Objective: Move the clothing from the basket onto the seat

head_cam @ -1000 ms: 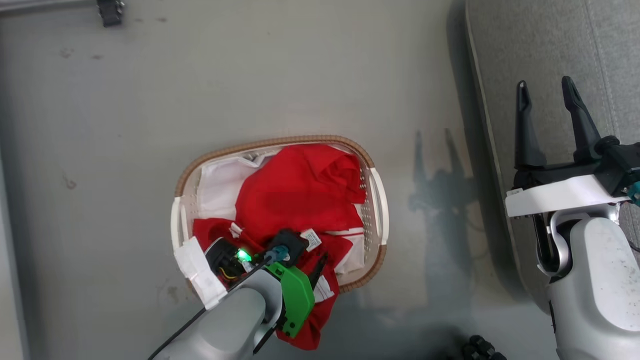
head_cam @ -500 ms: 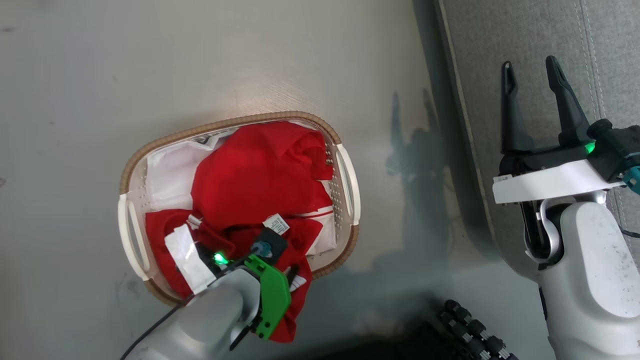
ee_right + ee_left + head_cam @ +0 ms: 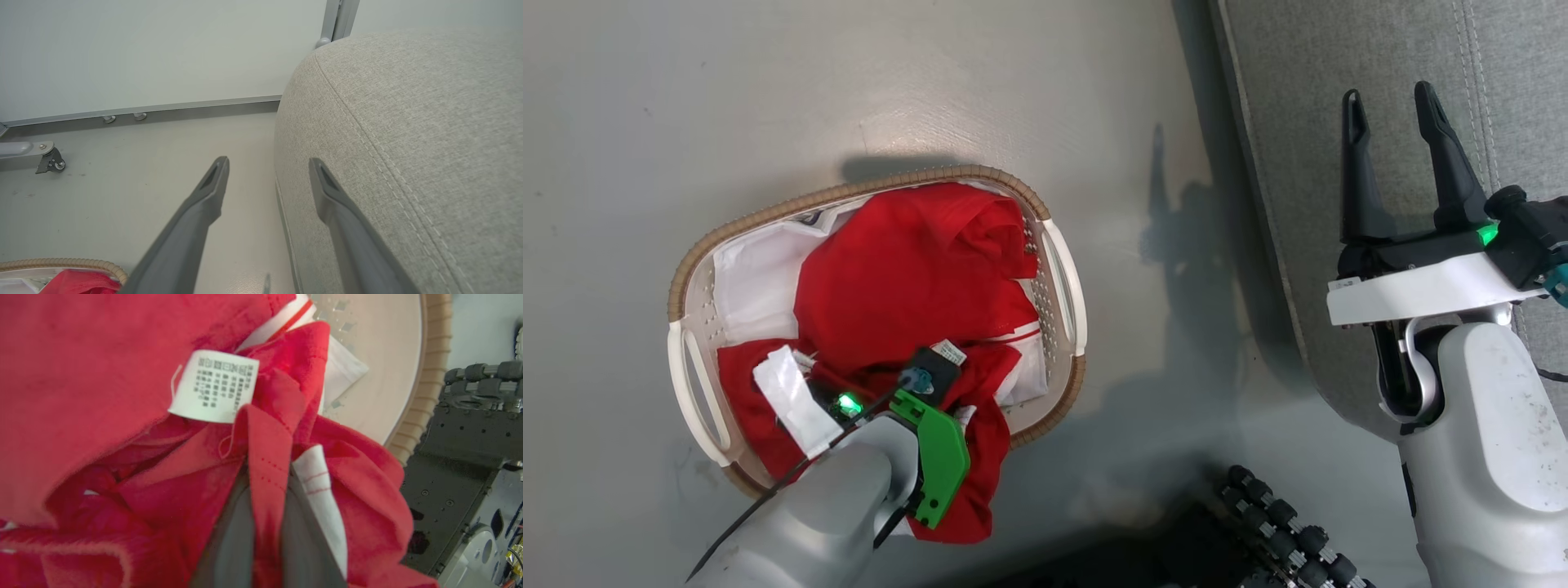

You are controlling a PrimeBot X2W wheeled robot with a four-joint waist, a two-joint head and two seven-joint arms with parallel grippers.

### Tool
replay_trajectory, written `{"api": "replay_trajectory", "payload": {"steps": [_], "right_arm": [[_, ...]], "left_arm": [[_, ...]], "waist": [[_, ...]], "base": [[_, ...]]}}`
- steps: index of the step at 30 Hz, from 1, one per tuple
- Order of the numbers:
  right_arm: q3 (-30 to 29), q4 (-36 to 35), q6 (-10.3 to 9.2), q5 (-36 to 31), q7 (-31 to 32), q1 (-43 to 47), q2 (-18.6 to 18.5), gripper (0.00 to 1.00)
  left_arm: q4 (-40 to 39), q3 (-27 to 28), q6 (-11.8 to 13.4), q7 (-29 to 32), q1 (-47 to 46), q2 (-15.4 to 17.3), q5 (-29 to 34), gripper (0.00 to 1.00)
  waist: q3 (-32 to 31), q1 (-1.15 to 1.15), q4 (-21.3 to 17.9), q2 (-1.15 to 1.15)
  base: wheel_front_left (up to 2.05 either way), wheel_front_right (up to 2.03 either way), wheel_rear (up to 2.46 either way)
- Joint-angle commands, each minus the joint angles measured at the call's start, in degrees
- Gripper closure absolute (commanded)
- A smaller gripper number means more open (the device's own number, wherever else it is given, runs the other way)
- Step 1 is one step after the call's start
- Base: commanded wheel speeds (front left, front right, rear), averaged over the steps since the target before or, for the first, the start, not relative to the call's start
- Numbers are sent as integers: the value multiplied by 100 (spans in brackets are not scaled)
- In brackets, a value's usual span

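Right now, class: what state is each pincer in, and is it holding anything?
Left pincer: closed on the red clothing in the basket.
Right pincer: open, holding nothing.

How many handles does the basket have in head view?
2: the left handle on the basket's end away from the seat, the right handle on the end nearest it. The left arm hides some near rim.

Left forearm [image 3: 825,506]: pale grey shell, bright green cover plate [image 3: 941,457], lit green indicator [image 3: 849,403], thin black cable [image 3: 743,518]. Right end effector [image 3: 1388,94]: two long dark tapered fingers [image 3: 1443,163] on a flat white bracket [image 3: 1421,292].
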Motion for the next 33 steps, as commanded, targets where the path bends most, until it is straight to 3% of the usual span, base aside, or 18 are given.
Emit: {"api": "replay_trajectory", "payload": {"steps": [1, 11, 18, 28, 33], "right_arm": [[12, 35, -4, 47, -11, -58, -16, 0], [-80, 152, -4, -91, -12, 120, -18, 0], [-169, 275, -4, -250, -12, 383, -19, 0], [-264, 451, -4, -456, -12, 856, -19, 0], [-244, 524, -4, -585, -12, 1107, -20, 0]], "left_arm": [[46, 31, -16, -161, -121, 49, -87, 100], [11, 207, -17, -895, -91, -36, -551, 100], [-288, 286, -17, -1165, -9, 14, -546, 100], [-1671, 1212, 388, -1197, 254, 470, 202, 100], [-2252, 1535, 449, -1198, 354, 644, 538, 100]], "waist": [[-97, -1, 27, 0], [-698, -1, 182, 0], [-1399, -1, 358, 0], [-2418, -1, 617, 0], [-2859, -1, 723, 0]], "base": [[0, 0, 0], [0, 0, 0], [0, 0, 0], [0, 0, 0], [0, 0, 0]]}}
